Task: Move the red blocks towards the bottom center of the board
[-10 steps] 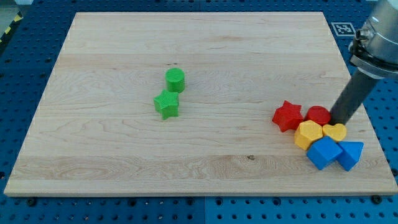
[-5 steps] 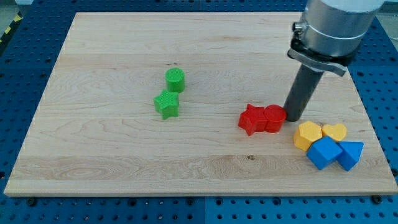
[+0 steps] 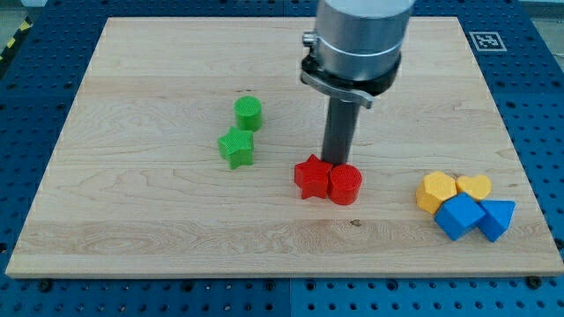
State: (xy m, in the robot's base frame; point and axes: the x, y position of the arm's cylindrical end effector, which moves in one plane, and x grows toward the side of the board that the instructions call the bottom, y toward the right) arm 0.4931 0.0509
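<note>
A red star block point(image 3: 311, 176) and a red cylinder block point(image 3: 345, 184) sit side by side, touching, a little right of the board's middle and below it. My tip point(image 3: 334, 164) stands just above them in the view, at the seam between the two, touching or nearly touching both. The rod runs up to the grey arm body at the view's top.
A green cylinder point(image 3: 248, 113) and a green star point(image 3: 236, 147) sit left of centre. At the lower right lie a yellow hexagon-like block point(image 3: 436, 191), a yellow heart point(image 3: 475, 187), a blue cube point(image 3: 459, 216) and a blue triangle point(image 3: 497, 217). The wooden board point(image 3: 132, 229) lies on a blue perforated table.
My tip has swept from the view's right toward the centre, pushing both red blocks left and slightly down, away from the yellow and blue cluster. The other blocks have not moved.
</note>
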